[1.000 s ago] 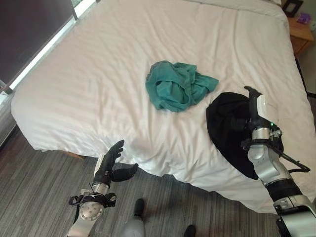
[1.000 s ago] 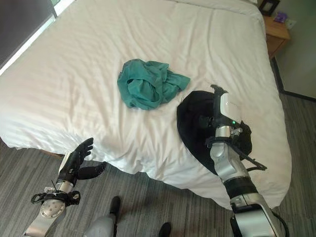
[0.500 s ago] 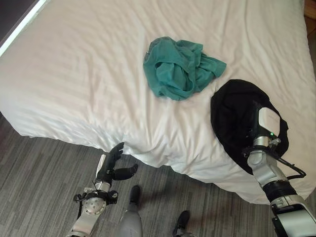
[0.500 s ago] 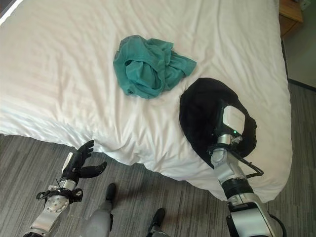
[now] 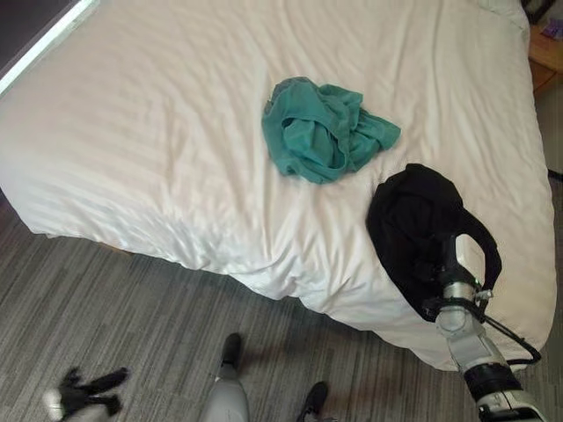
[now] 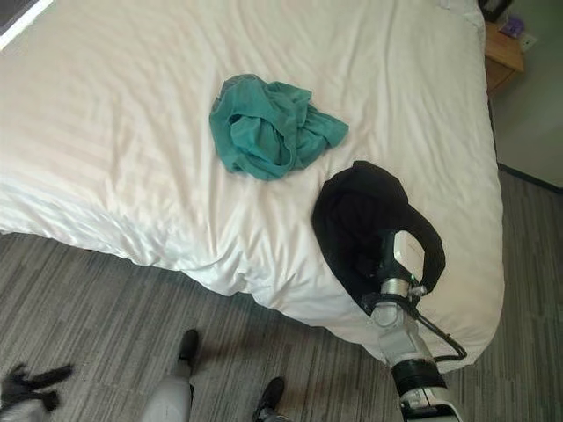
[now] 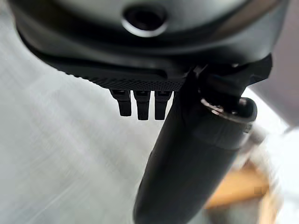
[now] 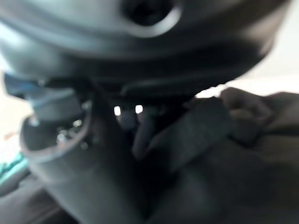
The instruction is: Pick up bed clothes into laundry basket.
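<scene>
A crumpled teal garment (image 5: 324, 132) lies near the middle of the white bed (image 5: 158, 132). A black garment (image 5: 412, 220) lies bunched at the bed's near right edge, apart from the teal one. My right hand (image 5: 464, 261) rests on the black garment's near side, and a fold of the cloth loops round it. In the right wrist view its fingers (image 8: 140, 133) curl into the dark cloth (image 8: 224, 154). My left hand (image 5: 84, 392) hangs low over the floor at the near left, away from the bed, with its fingers (image 7: 138, 103) straight and holding nothing.
Grey plank floor (image 5: 132, 308) runs along the bed's near side. A wooden nightstand (image 6: 503, 46) stands past the bed's far right corner. A dark window or wall (image 5: 26, 26) borders the far left.
The camera view has shifted. My right hand has drawn back toward the bed's edge, and the black garment has bunched up from a flat round shape. My left hand has dropped lower, away from the bed.
</scene>
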Available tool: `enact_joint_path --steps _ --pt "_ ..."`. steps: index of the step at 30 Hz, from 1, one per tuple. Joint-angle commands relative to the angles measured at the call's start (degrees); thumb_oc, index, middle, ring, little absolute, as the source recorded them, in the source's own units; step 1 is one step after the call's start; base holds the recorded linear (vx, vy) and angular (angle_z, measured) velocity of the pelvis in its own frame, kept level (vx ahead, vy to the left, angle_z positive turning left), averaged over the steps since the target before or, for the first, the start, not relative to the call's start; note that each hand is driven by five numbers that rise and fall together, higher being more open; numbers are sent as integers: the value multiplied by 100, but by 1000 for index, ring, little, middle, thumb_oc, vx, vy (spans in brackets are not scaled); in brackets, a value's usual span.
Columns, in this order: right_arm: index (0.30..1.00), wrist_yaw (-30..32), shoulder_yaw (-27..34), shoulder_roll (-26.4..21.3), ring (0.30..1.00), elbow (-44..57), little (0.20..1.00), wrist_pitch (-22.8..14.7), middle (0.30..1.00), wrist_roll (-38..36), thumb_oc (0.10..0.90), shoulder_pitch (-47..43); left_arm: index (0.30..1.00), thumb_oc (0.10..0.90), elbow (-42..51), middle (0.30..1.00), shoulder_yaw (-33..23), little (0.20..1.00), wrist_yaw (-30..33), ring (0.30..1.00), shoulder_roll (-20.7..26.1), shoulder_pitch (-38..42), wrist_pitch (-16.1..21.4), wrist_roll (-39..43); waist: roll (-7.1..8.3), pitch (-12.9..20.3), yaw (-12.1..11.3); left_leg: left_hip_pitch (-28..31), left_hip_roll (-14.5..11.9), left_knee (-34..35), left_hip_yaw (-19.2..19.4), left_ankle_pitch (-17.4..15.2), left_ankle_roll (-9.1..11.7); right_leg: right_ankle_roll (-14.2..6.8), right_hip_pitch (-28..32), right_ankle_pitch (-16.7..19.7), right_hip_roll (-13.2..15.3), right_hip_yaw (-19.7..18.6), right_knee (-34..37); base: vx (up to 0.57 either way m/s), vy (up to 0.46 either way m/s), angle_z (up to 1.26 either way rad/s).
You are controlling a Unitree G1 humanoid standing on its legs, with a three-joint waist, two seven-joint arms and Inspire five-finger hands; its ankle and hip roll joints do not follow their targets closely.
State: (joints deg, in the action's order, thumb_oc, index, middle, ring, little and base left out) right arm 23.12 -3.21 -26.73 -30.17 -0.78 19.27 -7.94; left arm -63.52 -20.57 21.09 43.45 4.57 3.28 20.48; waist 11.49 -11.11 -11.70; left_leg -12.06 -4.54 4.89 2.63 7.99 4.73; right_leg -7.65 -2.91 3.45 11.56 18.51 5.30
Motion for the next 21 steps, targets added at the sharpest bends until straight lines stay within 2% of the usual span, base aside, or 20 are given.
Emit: enact_joint_path --steps 1,2,4,7,9,12,15,18,19,20,21 --pt "300 -362 -87 -224 300 -378 300 -22 300 -236 400 1043 900 800 1001 900 119 900 1142 900 1862 1512 735 -963 -553 243 300 103 -67 10 -189 -618 124 -735 740 689 619 99 -252 36 15 0" --pt "300 -357 -67 -206 300 -389 300 -28 300 -236 400 1039 900 800 1000 900 163 900 1155 900 1868 1566 722 -971 -537 242 278 74 -56 11 -186 -577 114 -735 712 720 628 96 -246 26 8 4" --pt "300 -381 -166 13 300 -904 300 -36 300 -389 400 1094 900 800 1891 900 461 900 1486 900 2075 2115 910 -1057 -532 256 347 74 -35 11 -211 -599 104 -735 713 903 622 46 -283 14 27 5" --pt "300 -519 -551 424 300 -1581 300 -12 300 -464 400 1080 900 800 3399 900 1285 900 1811 900 1884 3120 1048 -1489 -492 259 503 124 -13 9 -201 -683 88 -735 690 1027 641 -15 -375 27 75 0" --pt "300 -578 -716 631 300 -2066 300 6 300 -443 400 1041 900 800 3729 900 2019 900 1792 900 1678 3781 869 -2019 -439 245 574 144 -2 11 -155 -675 71 -735 626 1226 662 -93 -426 17 87 -13" --pt "300 -615 -946 907 300 -2786 300 77 300 -463 400 953 900 800 3473 900 3319 900 1721 900 1342 4828 581 -2838 -411 230 775 252 -97 11 -6 -732 74 -735 528 1514 643 -242 -461 27 96 -27" --pt "300 -559 -1060 977 300 -3278 300 127 300 -471 400 857 900 800 3037 900 4071 900 1617 900 1218 5406 409 -3257 -381 203 884 281 -237 11 203 -708 63 -735 323 1640 535 -306 -560 -10 144 -70" --pt "300 -526 -1118 1035 300 -3752 300 158 300 -536 400 797 900 800 2356 900 4635 900 1472 900 1117 5936 181 -3490 -438 148 847 304 -462 -11 634 -663 -27 -735 225 933 185 44 -1225 -88 274 -106" --pt "300 -543 -1145 1067 300 -3846 300 157 300 -532 400 819 900 800 2169 900 4724 900 1442 900 1130 5985 134 -3544 -410 158 788 307 -490 -33 758 -651 -17 -735 265 830 158 240 -1205 -90 153 -111" --pt "300 -542 -1138 1075 300 -3849 300 155 300 -533 400 814 900 800 2158 900 4743 900 1443 900 1128 6008 138 -3542 -399 166 779 293 -484 -13 766 -615 -22 -735 244 855 162 235 -1192 42 97 -114" --pt "300 -551 -1158 1115 300 -4020 300 183 300 -512 400 887 900 800 1877 900 4858 900 1362 900 1243 5987 49 -3720 -281 216 690 337 -474 -54 941 -635 -29 -735 293 849 165 579 -1064 72 30 -83"
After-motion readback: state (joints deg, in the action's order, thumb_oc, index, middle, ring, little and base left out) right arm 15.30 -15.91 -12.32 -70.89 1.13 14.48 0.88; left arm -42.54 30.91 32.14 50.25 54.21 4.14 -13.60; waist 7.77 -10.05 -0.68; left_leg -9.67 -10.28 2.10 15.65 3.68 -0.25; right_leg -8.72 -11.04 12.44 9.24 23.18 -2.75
